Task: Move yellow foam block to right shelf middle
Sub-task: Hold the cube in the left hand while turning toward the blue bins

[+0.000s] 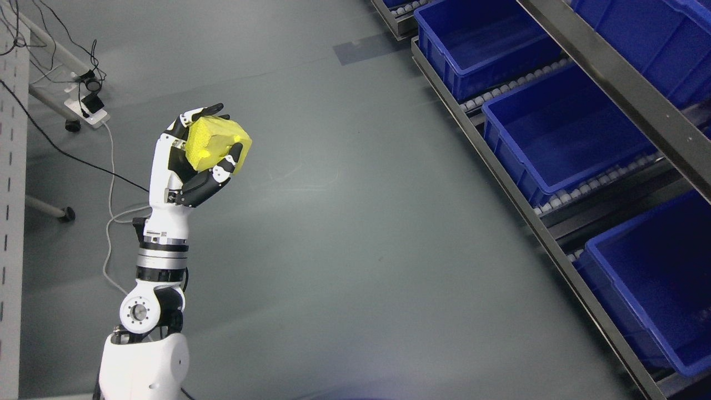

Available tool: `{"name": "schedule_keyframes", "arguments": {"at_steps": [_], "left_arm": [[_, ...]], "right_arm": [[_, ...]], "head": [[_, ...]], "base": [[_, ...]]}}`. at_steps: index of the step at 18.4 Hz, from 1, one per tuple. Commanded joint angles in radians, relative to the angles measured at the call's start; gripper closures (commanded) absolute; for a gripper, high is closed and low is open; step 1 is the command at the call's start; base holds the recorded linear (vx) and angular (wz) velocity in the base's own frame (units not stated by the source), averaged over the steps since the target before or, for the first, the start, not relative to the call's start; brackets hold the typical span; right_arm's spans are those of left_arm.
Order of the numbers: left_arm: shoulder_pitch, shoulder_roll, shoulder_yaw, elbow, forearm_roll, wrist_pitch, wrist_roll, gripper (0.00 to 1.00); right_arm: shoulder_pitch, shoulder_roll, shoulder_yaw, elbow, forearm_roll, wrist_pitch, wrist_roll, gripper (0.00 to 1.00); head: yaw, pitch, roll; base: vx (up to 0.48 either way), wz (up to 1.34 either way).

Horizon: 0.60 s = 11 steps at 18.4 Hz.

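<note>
Head view: our left hand (191, 153) clasps the yellow foam block (216, 143) aloft, well left of the blue plastic shelf bins (561, 133), for carrying.

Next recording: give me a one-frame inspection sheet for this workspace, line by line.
Surface: grey floor, bare in the middle.
Job's things: yellow foam block held in the air, away from the shelf; shelf rack on the right carries blue bins, those seen inside are empty.
Clutter: nothing seen.
Grippers: left hand raised, fingers curled around the block; right hand not in view.
Cables: black and white cables trail on the floor at left, from a power strip.
Surroundings: white perforated panel at the left edge.
</note>
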Motion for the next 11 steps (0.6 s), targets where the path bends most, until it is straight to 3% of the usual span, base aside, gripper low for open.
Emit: {"name": "schedule_keyframes", "arguments": {"at_steps": [1, 11], "left_arm": [[0.004, 0.018, 0.002, -0.002, -0.001, 0.000, 0.000, 1.00], [0.004, 0.018, 0.007, -0.002, -0.001, -0.006, 0.000, 1.00]], "right_arm": [[0.002, -0.017, 0.000, -0.017, 0.003, 0.000, 0.001, 0.00], [0.002, -0.017, 0.000, -0.017, 0.003, 0.000, 0.001, 0.00]], "head": [[0.0000, 0.000, 0.000], [0.0000, 0.000, 0.000]], "base": [[0.536, -0.08], [0.548, -0.37]]}}
